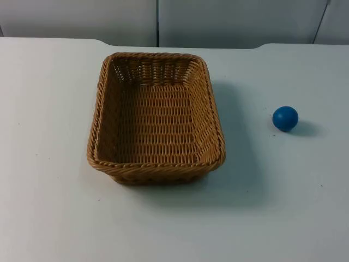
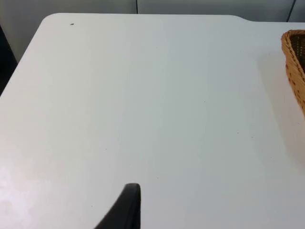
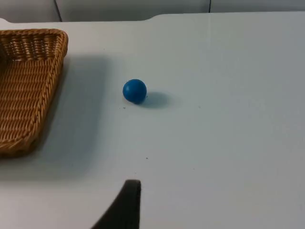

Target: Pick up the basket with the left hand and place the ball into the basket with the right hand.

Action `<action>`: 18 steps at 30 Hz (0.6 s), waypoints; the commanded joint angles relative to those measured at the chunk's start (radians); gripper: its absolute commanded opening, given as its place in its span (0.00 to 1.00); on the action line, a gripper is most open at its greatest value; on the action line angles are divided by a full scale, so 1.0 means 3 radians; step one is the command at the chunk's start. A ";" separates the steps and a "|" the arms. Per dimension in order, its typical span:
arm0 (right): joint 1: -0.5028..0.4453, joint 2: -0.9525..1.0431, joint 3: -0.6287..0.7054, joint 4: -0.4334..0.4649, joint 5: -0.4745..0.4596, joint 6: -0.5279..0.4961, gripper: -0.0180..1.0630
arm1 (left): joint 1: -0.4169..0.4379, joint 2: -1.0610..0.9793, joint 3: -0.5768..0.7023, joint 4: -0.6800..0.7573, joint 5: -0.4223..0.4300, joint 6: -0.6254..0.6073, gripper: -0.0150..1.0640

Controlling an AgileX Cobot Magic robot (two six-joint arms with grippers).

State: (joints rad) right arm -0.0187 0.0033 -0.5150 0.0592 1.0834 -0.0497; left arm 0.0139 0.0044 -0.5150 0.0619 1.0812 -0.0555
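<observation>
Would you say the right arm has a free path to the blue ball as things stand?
Probably yes. The blue ball lies alone on the white table, apart from the wicker basket, and nothing stands between it and the right gripper's fingertip.

A woven basket (rectangular, nothing inside) sits mid-table; a blue ball lies well apart to its right.
</observation>
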 commanded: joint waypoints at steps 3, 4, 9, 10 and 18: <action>0.0053 -0.0011 0.0013 -0.0016 -0.0022 0.0068 0.98 | 0.0014 -0.0015 0.0007 -0.0014 -0.0004 -0.0013 0.99; 0.0085 -0.0011 0.0013 -0.0016 -0.0022 0.0068 0.98 | 0.0014 -0.0015 0.0007 -0.0014 -0.0004 -0.0013 0.99; 0.0238 -0.0011 0.0013 -0.0025 -0.0022 0.0077 0.98 | 0.0014 -0.0015 0.0007 -0.0014 -0.0004 -0.0013 0.99; 0.0264 -0.0011 0.0013 -0.0025 -0.0022 0.0077 0.98 | 0.0014 -0.0015 0.0007 -0.0014 -0.0004 -0.0013 0.99; 0.0309 -0.0011 0.0013 -0.0010 -0.0037 0.0330 0.98 | 0.0014 -0.0015 0.0007 -0.0014 -0.0004 -0.0013 0.99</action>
State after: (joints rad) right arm 0.0695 0.0033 -0.5150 0.0574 1.0834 0.0367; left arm 0.0139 0.0044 -0.5150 0.0619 1.0812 -0.0555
